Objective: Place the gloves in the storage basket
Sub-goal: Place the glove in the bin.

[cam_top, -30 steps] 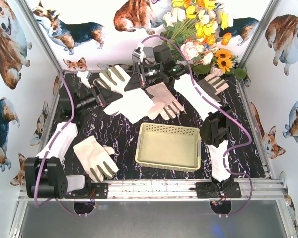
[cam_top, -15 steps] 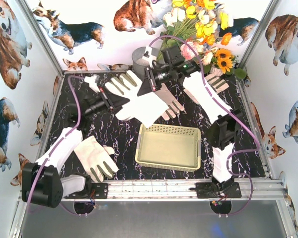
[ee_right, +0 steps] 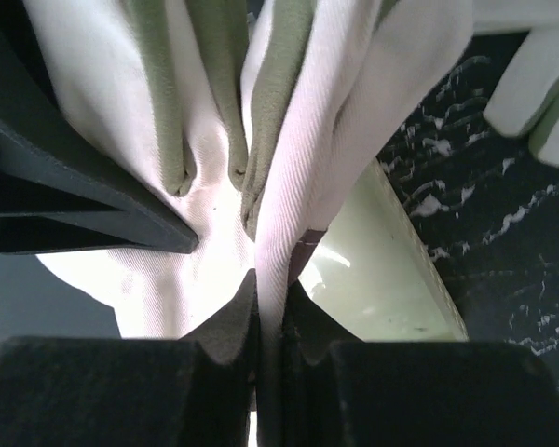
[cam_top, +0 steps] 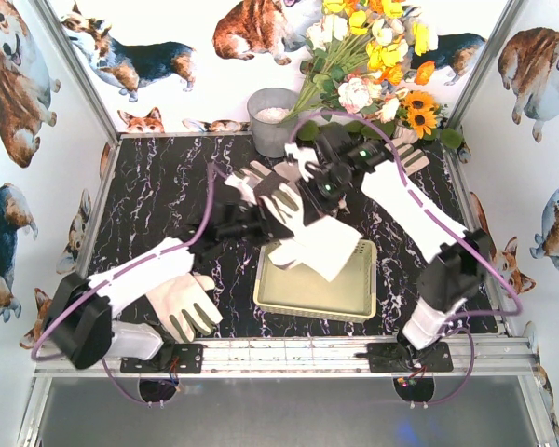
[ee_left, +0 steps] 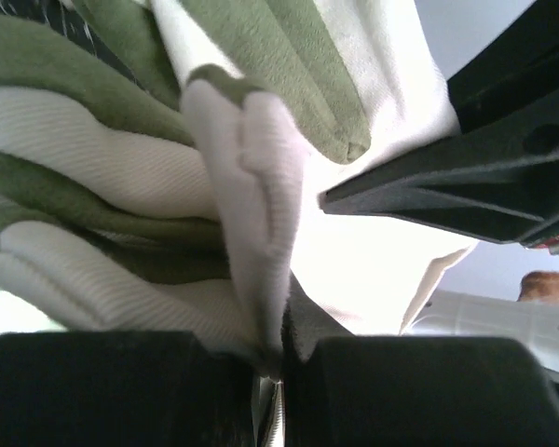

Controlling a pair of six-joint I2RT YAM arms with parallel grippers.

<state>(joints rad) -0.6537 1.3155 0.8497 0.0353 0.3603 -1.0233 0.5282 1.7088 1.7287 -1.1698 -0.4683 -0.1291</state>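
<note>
A bundle of white gloves (cam_top: 303, 233) with olive palms hangs over the rear left part of the pale yellow storage basket (cam_top: 340, 291). My left gripper (cam_top: 259, 222) reaches in from the left and is shut on a fold of glove fabric (ee_left: 252, 214). From the back right, my right gripper (cam_top: 309, 191) is shut on a glove fold (ee_right: 293, 214). Each wrist view shows the other gripper's black finger close by. In the right wrist view the basket (ee_right: 382, 279) lies just below. Another glove (cam_top: 180, 303) lies flat at the front left.
A grey metal bucket (cam_top: 272, 119) stands at the back centre beside a bunch of artificial flowers (cam_top: 382, 56). One more glove (cam_top: 412, 155) peeks out behind the right arm at the back right. Metal frame posts and corgi-print walls enclose the table.
The left gripper closed on a glove. Both arms then swung from the back of the table toward the centre, carrying the gloves over the basket.
</note>
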